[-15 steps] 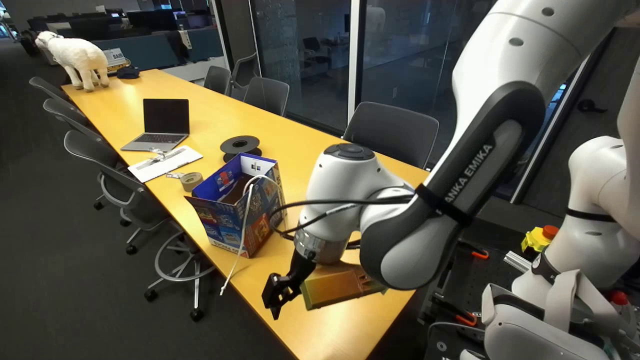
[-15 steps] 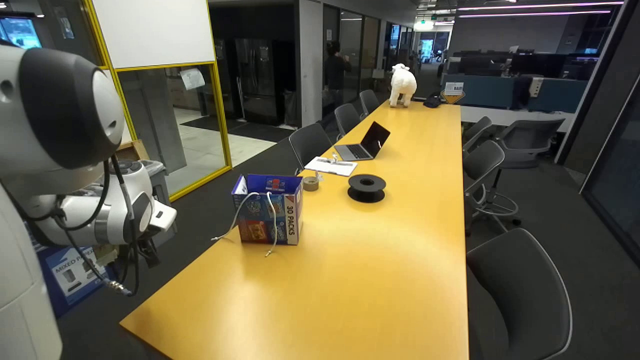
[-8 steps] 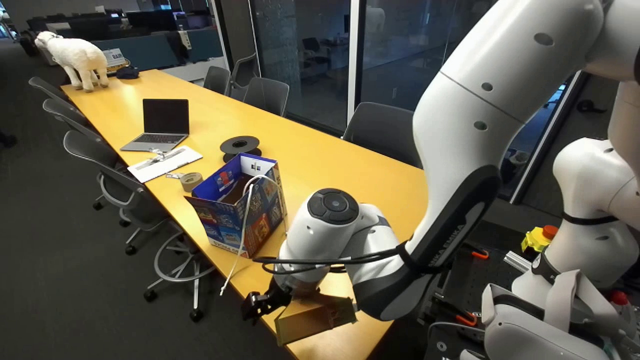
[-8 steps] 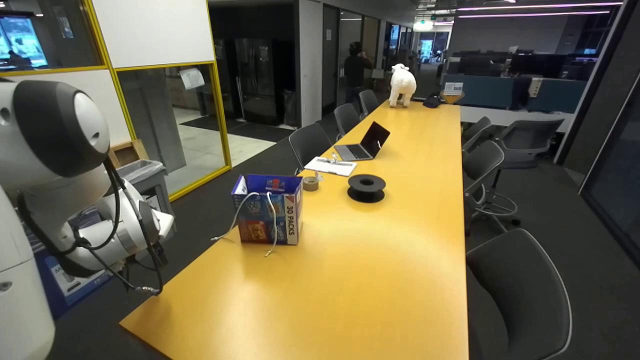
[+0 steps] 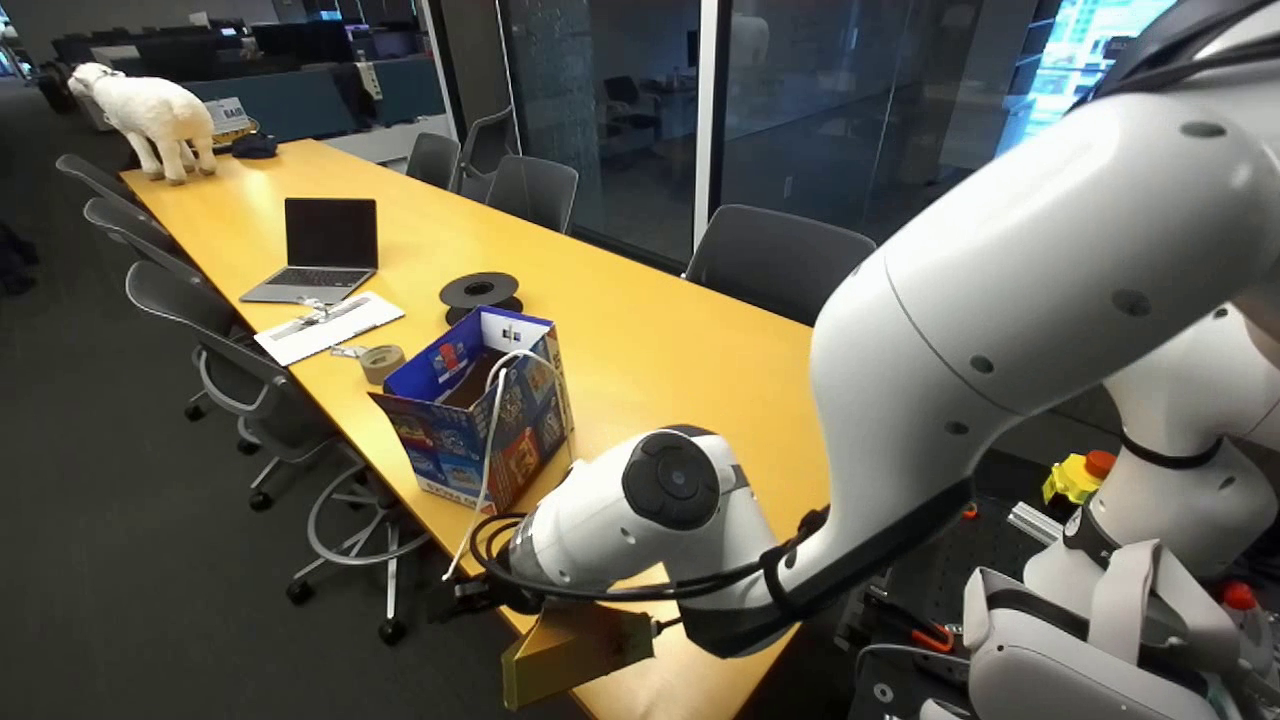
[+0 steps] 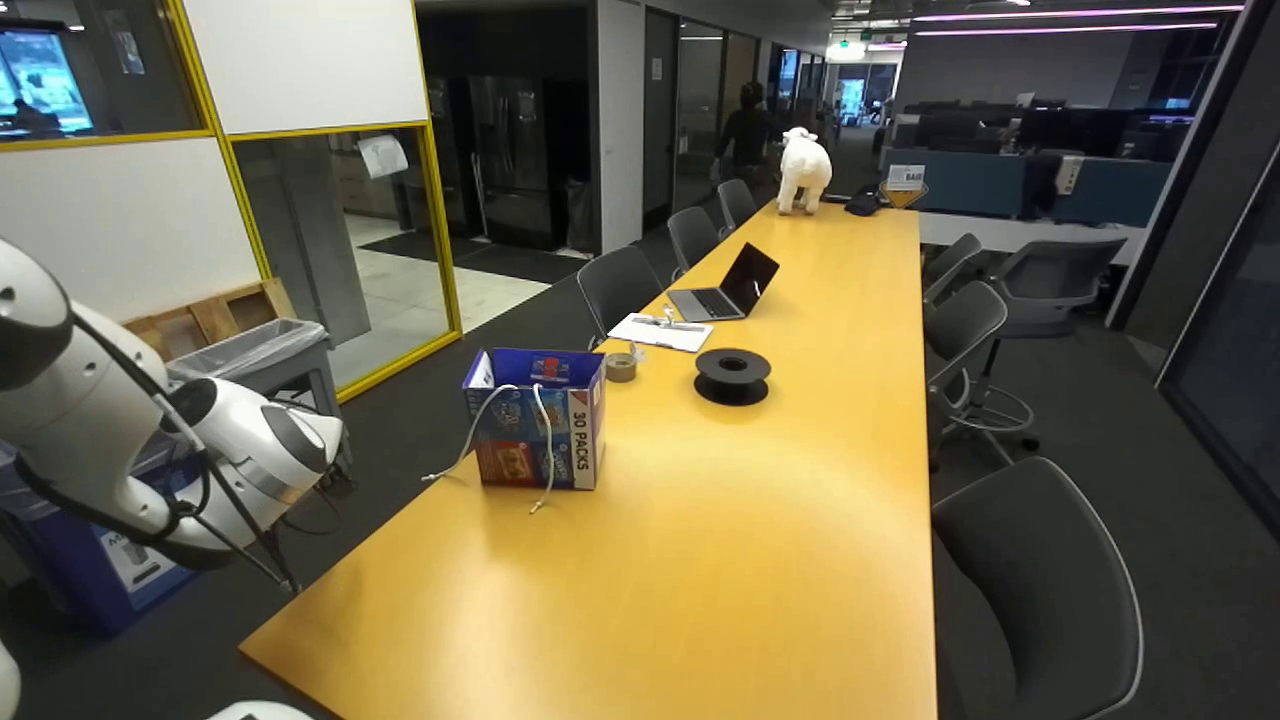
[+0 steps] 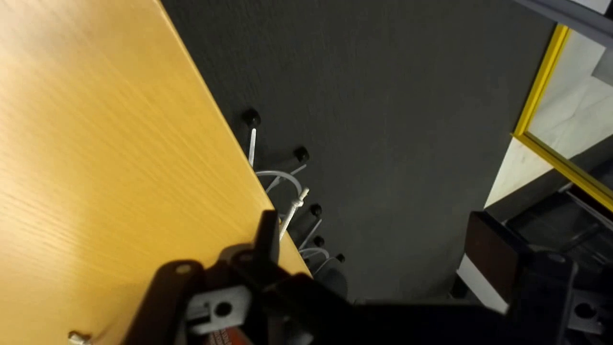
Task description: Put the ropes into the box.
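Gripper [image 7: 383,225] foremost: saw it across the bottom of the wrist frame, with fingers [image 7: 266,237] spread wide apart. Met the ropes [image 7: 291,216] just past the fingertip at lower middle, with one pale, knobbed tip slanting out over the edge of the table [image 7: 119,143]; could not tell touching from clear. Caught a second cord tip [image 7: 79,340] at lower left of the same frame, cut off. In an exterior view, found the gripper low in the frame, left of centre, dark against the floor and near that hanging tip, at the end of a white arm [image 5: 900,330] reaching in from the upper right.

Farther out, saw the box [image 6: 515,435]: upright, open-topped, blue inside and printed outside, set on the table close to the left edge. Saw the ropes slung over its rim in both exterior views, with two strands hanging down the outer walls; could not tell the amount of cord inside.

Noted a tape roll [image 5: 383,368] just behind the box, a black spool [image 6: 733,385] farther to the right, then a white sheet [image 6: 645,335] and an open laptop [image 5: 332,235]. At the upper left of an exterior view, made out a white toy sheep [image 5: 160,112] at the table's far end.
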Controlling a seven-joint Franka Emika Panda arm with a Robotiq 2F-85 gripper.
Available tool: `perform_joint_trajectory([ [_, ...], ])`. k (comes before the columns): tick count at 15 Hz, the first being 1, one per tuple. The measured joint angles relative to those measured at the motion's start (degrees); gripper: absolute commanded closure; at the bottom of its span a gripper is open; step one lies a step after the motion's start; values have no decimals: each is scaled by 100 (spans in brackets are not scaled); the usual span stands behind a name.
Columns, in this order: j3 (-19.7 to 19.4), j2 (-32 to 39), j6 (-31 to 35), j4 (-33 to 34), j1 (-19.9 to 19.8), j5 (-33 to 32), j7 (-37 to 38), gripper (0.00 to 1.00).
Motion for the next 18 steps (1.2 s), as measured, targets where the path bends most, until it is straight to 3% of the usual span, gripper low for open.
perform_joint_trajectory([
  [4,-302,960,-56,365,579,1685,-793,0],
  [8,-399,2106,-327,980,646,2625,-1174,0],
  [12,-733,2979,-727,1640,535,2953,-1214,0],
  [18,-1231,3409,-1385,2591,-13,2952,-1214,0],
])
